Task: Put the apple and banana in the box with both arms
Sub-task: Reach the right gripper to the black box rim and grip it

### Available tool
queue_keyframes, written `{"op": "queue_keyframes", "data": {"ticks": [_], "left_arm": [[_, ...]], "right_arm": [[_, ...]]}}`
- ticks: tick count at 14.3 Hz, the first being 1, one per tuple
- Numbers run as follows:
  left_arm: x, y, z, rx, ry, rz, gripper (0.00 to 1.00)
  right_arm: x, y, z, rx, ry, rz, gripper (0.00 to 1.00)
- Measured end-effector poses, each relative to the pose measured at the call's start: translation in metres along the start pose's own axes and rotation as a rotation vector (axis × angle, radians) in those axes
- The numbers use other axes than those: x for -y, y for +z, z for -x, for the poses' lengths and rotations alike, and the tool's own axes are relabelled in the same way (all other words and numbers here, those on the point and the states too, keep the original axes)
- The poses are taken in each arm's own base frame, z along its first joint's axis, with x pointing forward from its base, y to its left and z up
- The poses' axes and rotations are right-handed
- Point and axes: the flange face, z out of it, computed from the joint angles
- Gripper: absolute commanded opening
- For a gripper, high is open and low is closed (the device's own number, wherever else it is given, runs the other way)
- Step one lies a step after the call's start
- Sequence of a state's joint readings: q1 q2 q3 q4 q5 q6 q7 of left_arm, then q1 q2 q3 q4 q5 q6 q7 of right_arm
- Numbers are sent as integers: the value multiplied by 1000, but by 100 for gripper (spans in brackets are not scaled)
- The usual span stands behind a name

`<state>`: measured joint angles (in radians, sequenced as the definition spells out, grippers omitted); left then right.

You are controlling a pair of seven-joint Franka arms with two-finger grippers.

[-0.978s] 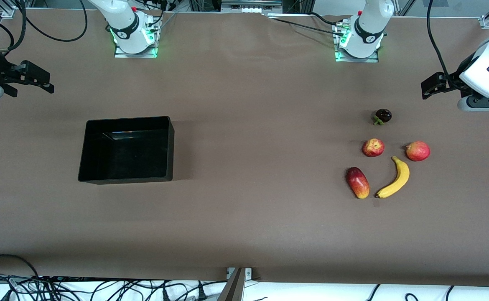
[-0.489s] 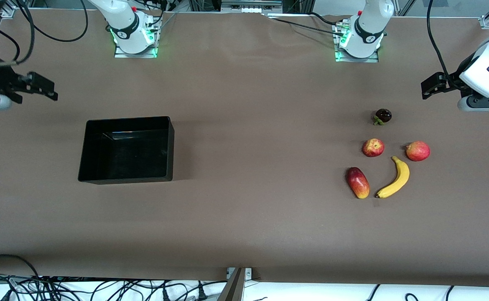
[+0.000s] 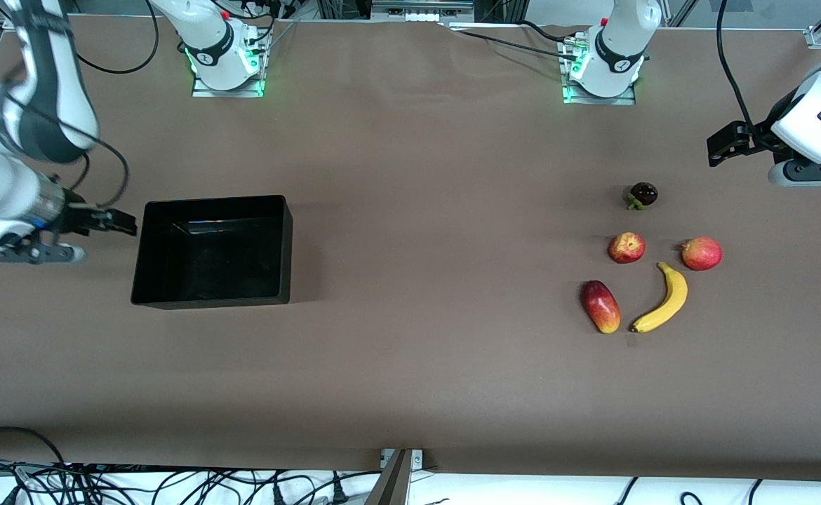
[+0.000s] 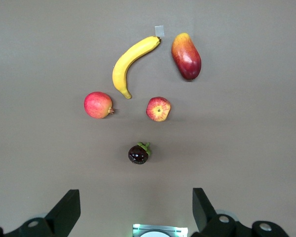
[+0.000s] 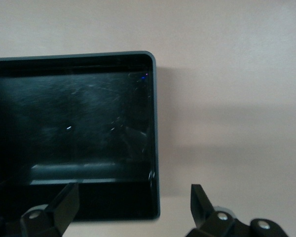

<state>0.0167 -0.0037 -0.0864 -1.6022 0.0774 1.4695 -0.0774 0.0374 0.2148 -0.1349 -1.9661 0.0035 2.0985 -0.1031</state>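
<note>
The apple [image 3: 626, 247] [image 4: 158, 109] is small, red with yellow patches, and lies among the fruit toward the left arm's end of the table. Just nearer the front camera lies the curved yellow banana [image 3: 663, 298] [image 4: 130, 64]. The glossy black box [image 3: 217, 200] [image 5: 155, 148] stands open-topped with nothing in it toward the right arm's end. My right gripper [image 3: 112, 223] [image 5: 134, 190] is open, over the table beside the box's end wall. My left gripper [image 3: 723, 144] [image 4: 135, 197] is open with nothing in it, over bare table at the left arm's end, apart from the fruit.
A pinkish-red round fruit [image 3: 702, 253] [image 4: 98, 104] sits beside the banana's tip. An oval red-and-yellow fruit [image 3: 601, 306] [image 4: 186, 56] lies beside the banana. A small dark fruit [image 3: 643, 194] [image 4: 138, 154] lies farther from the front camera than the apple. Cables [image 3: 102, 484] hang along the front edge.
My right arm has swung in from the table's end, bringing its gripper down beside the box. The left arm and all the fruit have not moved.
</note>
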Motion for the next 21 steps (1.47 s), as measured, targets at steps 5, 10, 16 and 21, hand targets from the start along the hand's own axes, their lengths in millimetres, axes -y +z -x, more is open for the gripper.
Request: {"op": "queue_keyframes", "data": {"ticks": [5, 10, 16, 21], "left_arm": [[0, 0, 0, 0, 0, 0, 100], [0, 0, 0, 0, 0, 0, 100], [0, 0, 0, 0, 0, 0, 100], [0, 1, 1, 7, 0, 0, 100]], "right_arm": [[-16, 80, 7, 17, 38, 4, 99], [-26, 128, 16, 34, 76, -7, 60], [-26, 138, 17, 47, 76, -7, 0], [-17, 121, 7, 49, 41, -18, 0]]}}
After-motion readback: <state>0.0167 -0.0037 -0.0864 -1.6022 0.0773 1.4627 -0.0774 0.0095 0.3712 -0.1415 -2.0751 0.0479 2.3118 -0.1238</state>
